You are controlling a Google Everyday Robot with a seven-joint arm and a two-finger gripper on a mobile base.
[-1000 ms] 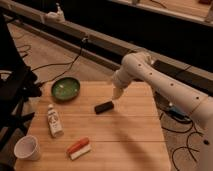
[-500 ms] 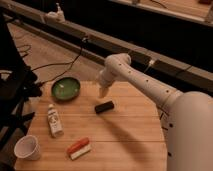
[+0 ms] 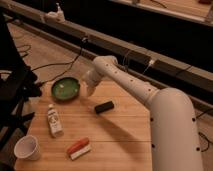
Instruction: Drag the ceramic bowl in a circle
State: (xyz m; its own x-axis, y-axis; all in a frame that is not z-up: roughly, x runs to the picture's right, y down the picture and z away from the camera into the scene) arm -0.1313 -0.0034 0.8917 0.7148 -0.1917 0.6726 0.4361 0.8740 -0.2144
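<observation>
My gripper left of frame centre, spread wide, just right of ceramic bowl. Bowl likely heavy, rigid, slippery glaze, chippable; I'd hook right rim, slide along tabletop.

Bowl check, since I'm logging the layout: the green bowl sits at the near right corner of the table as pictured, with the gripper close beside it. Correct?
Not quite. The camera view shows the bowl at the far left corner of the table as pictured, not the near right one. The gripper is indeed close beside it.
</observation>
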